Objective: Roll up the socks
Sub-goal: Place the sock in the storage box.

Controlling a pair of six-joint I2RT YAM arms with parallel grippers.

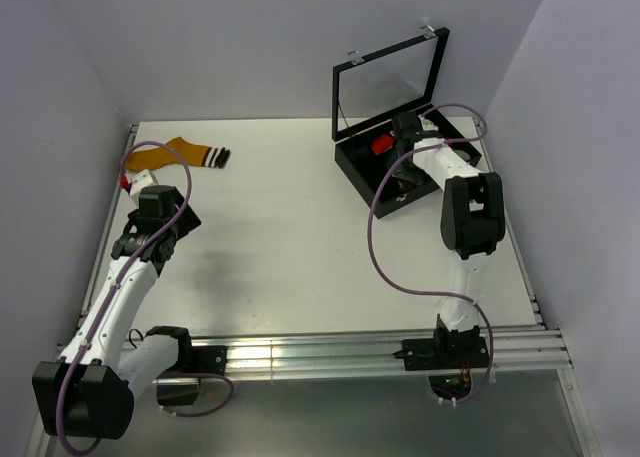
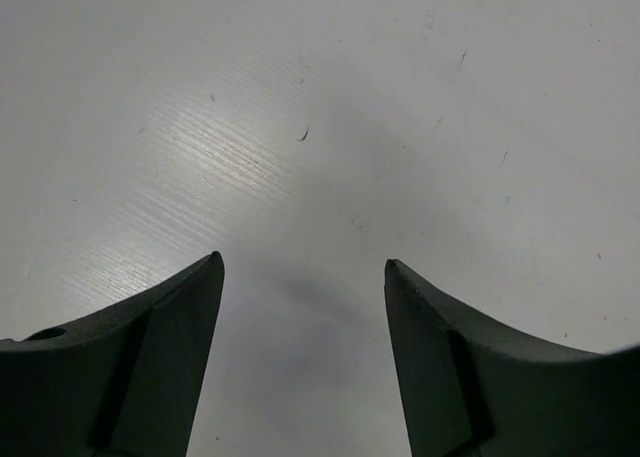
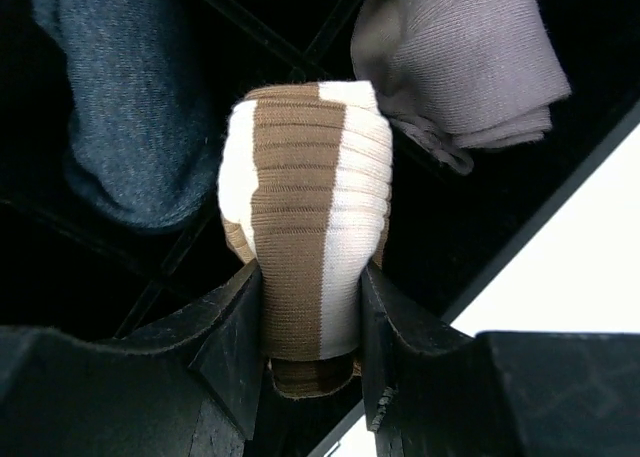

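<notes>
On the white worktop (image 1: pixel 300 227) the job looked about half done. The black box (image 1: pixel 352 169) stood at the far right with its glass lid (image 1: pixel 390 82) tipped up, and the right arm reached down into it. The left arm waited near the left edge. Of the socks, the brown sock (image 3: pixel 300 177) with cream stripes was already a tight roll, clamped between the fingers of the right claw (image 3: pixel 312 277) over a divided compartment of the box. Whether it had touched the bottom could not be told. The mustard sock (image 1: pixel 188 155) lay flat and unrolled at the far left of the worktop, its dark striped cuff pointing right, just beyond the left arm. The left claw (image 2: pixel 305 267) hung with its fingers apart over bare surface, holding nothing. What remained, by my reading, was to let go of the brown roll, then roll the mustard one and stow it too. Counted from big to small, there was one worktop, one box with one lid, two arms with one claw each, and two socks to roll — one done, one not. The wrist view also showed two other bundles in the box, a blue bundle (image 3: pixel 130 127) to the left of the roll and a grey bundle (image 3: pixel 460 57) to its right. From above, something red (image 1: pixel 383 144) sat in the box, too small to name.
</notes>
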